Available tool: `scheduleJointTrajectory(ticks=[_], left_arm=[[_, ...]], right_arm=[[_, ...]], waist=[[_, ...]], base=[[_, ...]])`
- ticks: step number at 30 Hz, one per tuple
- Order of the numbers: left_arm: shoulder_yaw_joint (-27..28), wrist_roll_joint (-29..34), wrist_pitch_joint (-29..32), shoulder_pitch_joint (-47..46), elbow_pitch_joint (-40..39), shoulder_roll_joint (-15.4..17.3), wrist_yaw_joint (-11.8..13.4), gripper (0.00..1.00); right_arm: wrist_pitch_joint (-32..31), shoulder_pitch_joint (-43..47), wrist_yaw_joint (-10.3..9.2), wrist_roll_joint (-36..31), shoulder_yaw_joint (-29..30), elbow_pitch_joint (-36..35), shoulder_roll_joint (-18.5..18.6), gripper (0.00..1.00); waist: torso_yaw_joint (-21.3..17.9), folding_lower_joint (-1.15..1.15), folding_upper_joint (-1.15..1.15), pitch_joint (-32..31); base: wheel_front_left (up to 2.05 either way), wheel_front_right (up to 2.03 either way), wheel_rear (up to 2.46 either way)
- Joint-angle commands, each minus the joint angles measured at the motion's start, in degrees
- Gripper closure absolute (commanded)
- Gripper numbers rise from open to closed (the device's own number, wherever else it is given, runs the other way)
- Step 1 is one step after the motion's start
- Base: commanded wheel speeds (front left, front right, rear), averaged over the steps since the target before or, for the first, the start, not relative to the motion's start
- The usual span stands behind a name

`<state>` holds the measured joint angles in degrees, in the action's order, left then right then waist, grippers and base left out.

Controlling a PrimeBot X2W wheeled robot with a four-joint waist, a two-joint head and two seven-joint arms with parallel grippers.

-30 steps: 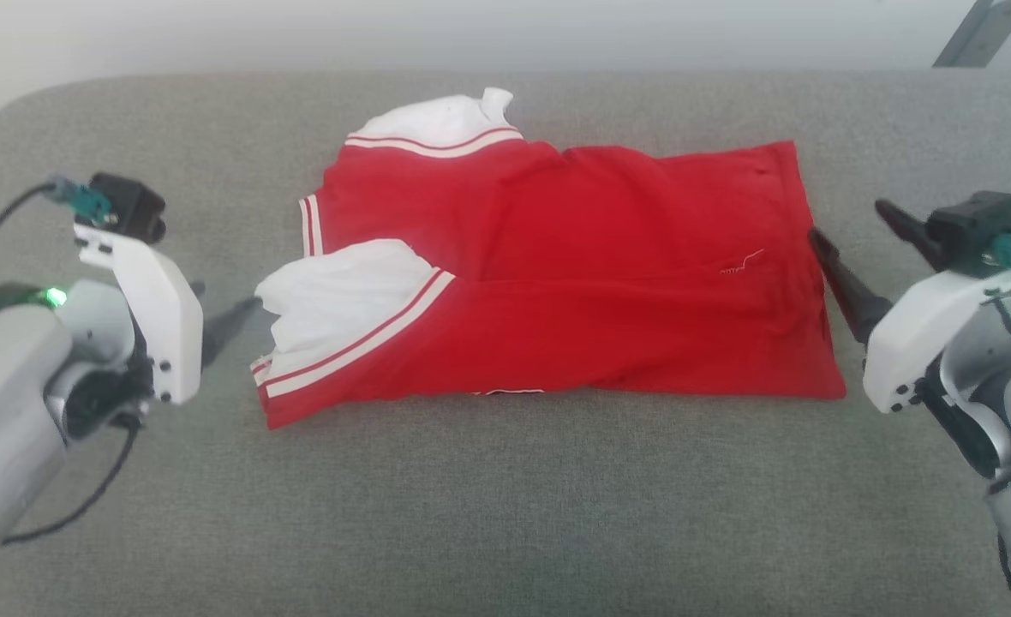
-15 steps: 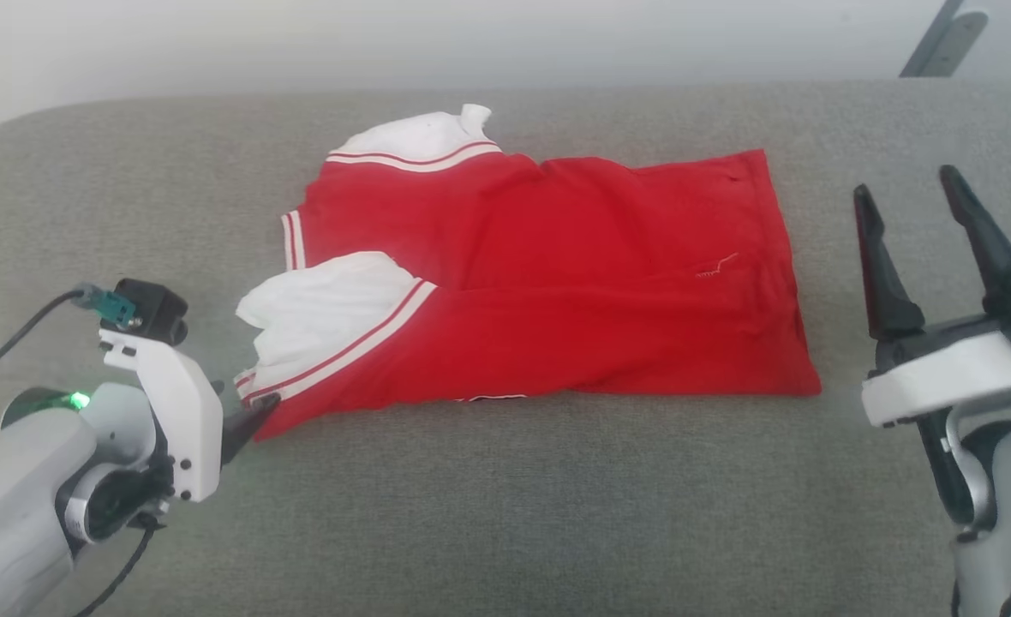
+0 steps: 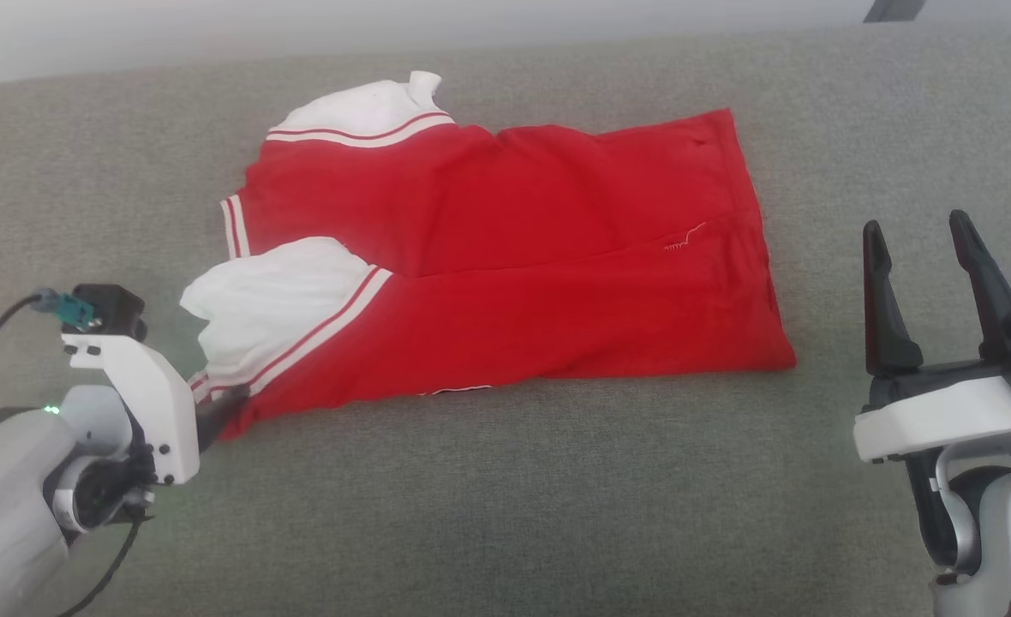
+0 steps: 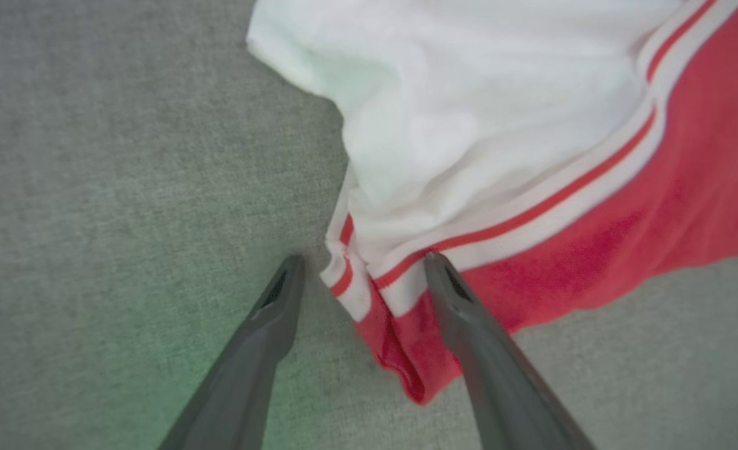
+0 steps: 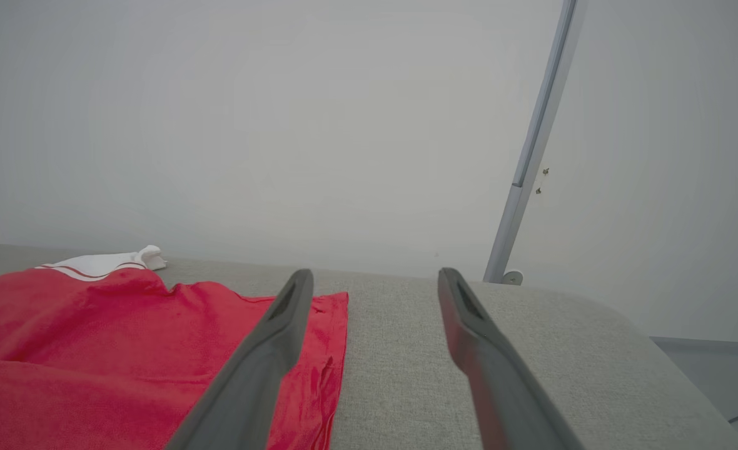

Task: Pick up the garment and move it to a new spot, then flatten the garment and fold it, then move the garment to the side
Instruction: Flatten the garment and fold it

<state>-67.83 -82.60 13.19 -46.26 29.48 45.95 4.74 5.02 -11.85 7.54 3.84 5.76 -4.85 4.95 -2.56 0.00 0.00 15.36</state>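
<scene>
Seems the grasp before folding the garment: straddles its lower-left corner with left gripper wide; right gripper wide, empty, lower right. Needs closing next.

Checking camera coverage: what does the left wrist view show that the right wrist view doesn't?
Left wrist view: the open left gripper, the jersey shirt's striped corner between its fingers, beside the near white sleeve end. Right wrist view: the open right gripper, apart from the shirt, a pale wall and a metal pole. Both: the red shirt on the grey fabric surface.
</scene>
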Motion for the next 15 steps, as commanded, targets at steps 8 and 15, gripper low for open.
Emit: scheduleJointTrajectory(ticks=[8, 15], left_arm=[[-1.88, -2.30, 5.04, 2.23, 4.49, -4.69, -2.33, 1.00], [-2.17, -1.31, 5.59, 0.67, 4.96, -5.66, -3.92, 1.00]], right_arm=[[-3.03, 1.67, -0.11, 1.70, 0.18, -0.02, -0.93, 0.00], [-13.53, 1.09, -0.10, 5.98, -2.48, 3.29, 1.44, 0.00]], waist=[[-0.82, 0.00, 0.00, 1.19], [0.09, 0.00, 0.00, 1.46]], base=[[0.00, 0.00, 0.00], [0.00, 0.00, 0.00]])
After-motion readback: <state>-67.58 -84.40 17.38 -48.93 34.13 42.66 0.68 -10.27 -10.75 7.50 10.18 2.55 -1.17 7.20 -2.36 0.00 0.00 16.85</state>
